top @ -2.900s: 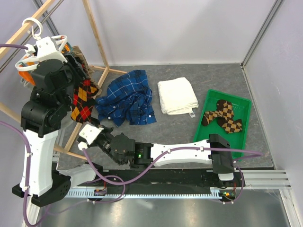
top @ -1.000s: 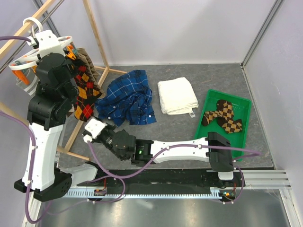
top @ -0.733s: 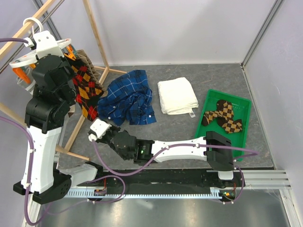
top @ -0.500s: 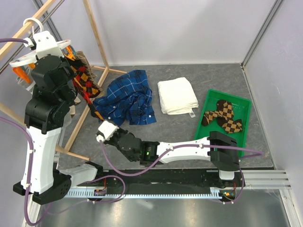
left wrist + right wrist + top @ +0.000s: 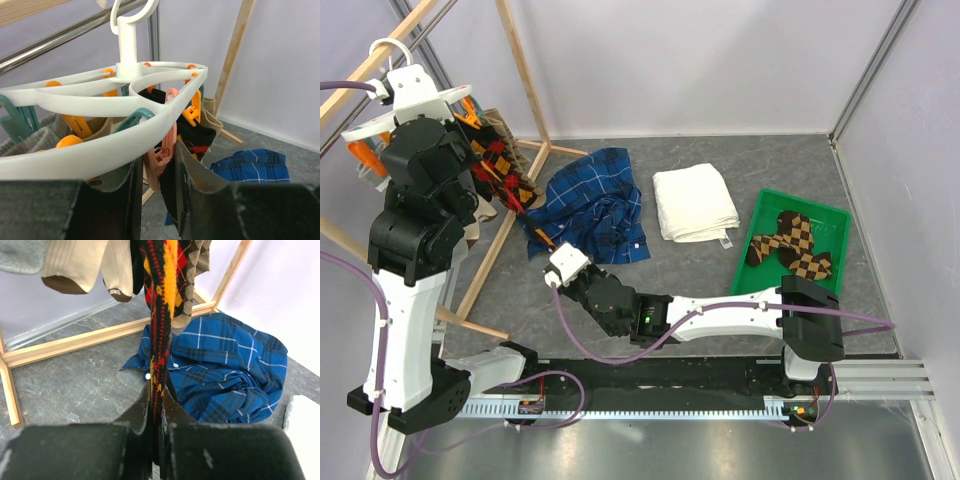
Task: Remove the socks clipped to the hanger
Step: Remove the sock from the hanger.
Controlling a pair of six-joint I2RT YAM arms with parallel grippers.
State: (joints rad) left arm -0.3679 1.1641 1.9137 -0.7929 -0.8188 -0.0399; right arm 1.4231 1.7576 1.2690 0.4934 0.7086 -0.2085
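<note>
Pulling an argyle sock off the hanger looks like the current step. Right fingers pinch its low end, and left fingers squeeze the pink clip holding it. Next probably needs a steady downward tug.

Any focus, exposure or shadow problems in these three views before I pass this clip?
Top external: evenly lit, sharp, only soft shadows. Left wrist: the hanger close to the lens is bright and soft; the left claw is a dark blur around the pink clothespin. Right wrist: the right claw is underexposed and blurred, the argyle sock and blue shirt sharp.
</note>
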